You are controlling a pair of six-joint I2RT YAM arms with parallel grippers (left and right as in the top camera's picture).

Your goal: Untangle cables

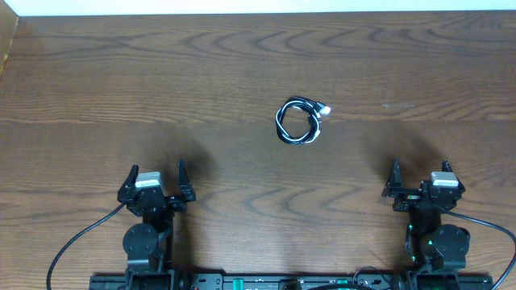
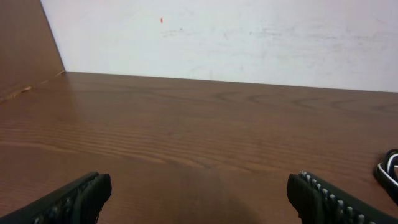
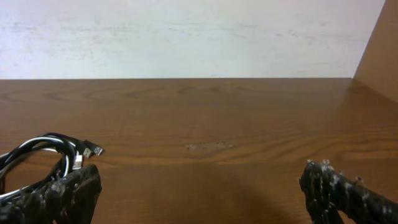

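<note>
The cables (image 1: 299, 121) lie as one small coil of thin black and white cords on the brown wooden table (image 1: 242, 72), right of centre, with a small white plug at the coil's upper right. My left gripper (image 1: 155, 179) is open and empty at the front left, well away from the coil. My right gripper (image 1: 420, 176) is open and empty at the front right. In the right wrist view the coil (image 3: 46, 152) lies ahead at the left, behind my left finger. In the left wrist view only an edge of the coil (image 2: 390, 171) shows at the far right.
A white wall (image 2: 249, 37) borders the table's far edge. A wooden side panel (image 1: 6, 40) stands at the far left corner and another (image 3: 379, 50) at the right. Thick black arm wires (image 1: 76, 242) trail at the front edge.
</note>
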